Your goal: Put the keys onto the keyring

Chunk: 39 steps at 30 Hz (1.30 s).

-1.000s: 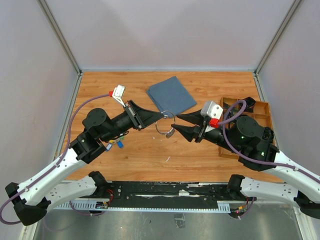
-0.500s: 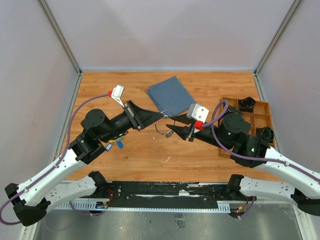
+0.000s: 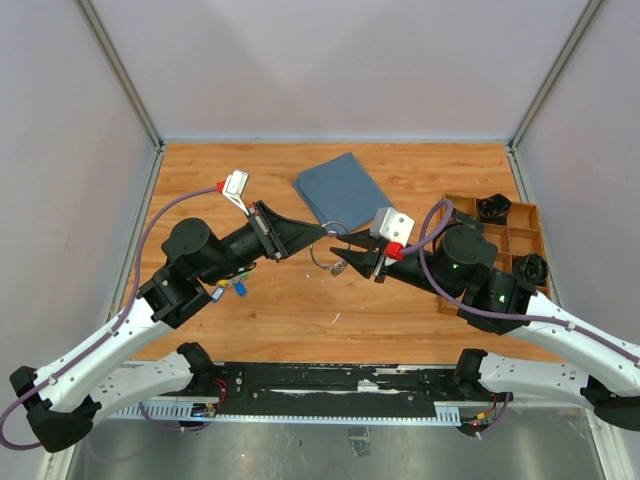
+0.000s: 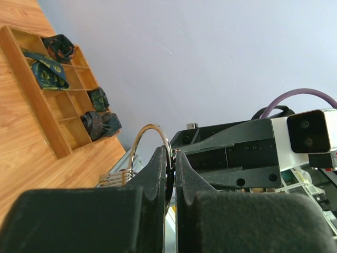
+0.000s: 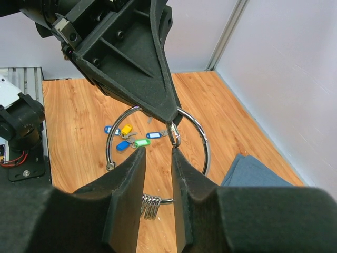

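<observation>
My left gripper (image 3: 328, 233) is pinched tight on the keyring (image 3: 322, 252) and holds it upright above the table (image 3: 300, 300). My right gripper (image 3: 348, 258) sits just right of the keyring, its 2 fingers (image 5: 126, 179) a narrow slit apart, gripping nothing. The keys (image 5: 131, 139) lie on the wood left of the keyring, under my left arm. The blue cloth (image 3: 345, 188) has its near corner just behind the keyring. The wooden tray (image 3: 452, 300) has its edge well to the right of the keyring.

Left hand (image 4: 172, 154) tight on the keyring (image 4: 149, 126), wooden tray (image 4: 29, 89) at right
</observation>
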Available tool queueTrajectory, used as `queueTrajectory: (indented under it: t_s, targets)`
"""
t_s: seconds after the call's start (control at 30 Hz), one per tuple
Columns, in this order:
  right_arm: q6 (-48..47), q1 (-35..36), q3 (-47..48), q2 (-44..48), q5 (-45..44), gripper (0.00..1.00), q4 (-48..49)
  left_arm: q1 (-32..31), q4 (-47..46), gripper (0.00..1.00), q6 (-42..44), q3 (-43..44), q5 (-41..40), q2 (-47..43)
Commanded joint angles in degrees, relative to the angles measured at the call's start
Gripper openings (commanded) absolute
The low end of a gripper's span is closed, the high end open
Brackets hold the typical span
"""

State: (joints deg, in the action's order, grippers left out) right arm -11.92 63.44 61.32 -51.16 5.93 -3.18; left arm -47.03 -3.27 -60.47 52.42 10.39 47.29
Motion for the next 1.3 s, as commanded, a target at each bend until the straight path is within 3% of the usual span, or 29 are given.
queueTrajectory:
  t_s: [0.0, 0.37, 0.63, 0.97, 1.27]
  targets:
    - [-0.5, 0.0, 1.9, 0.3, 0.8, 0.26, 3.3, -0.3, -3.1, 0.0, 0.6, -0.5, 1.1, -0.3]
    - [-0.2, 0.0, 2.2, 0.3, 1.2, 0.26, 4.3, -0.3, -3.3, 0.0, 0.8, -0.7, 1.5, 0.0]
    - [0.1, 0.0, 1.5, 1.4, 0.1, 0.45, 6.0, -0.3, -3.3, 0.01, 0.8, -0.7, 1.5, 0.0]
    - [0.1, 0.0, 1.7, 0.7, 0.0, 0.32, 5.4, -0.3, -3.7, 0.0, 0.8, -0.7, 2.1, 0.0]
    - [0.1, 0.0, 2.4, -0.6, -0.7, 0.27, 4.3, -0.3, -4.4, 0.0, 1.0, -0.9, 2.7, -0.2]
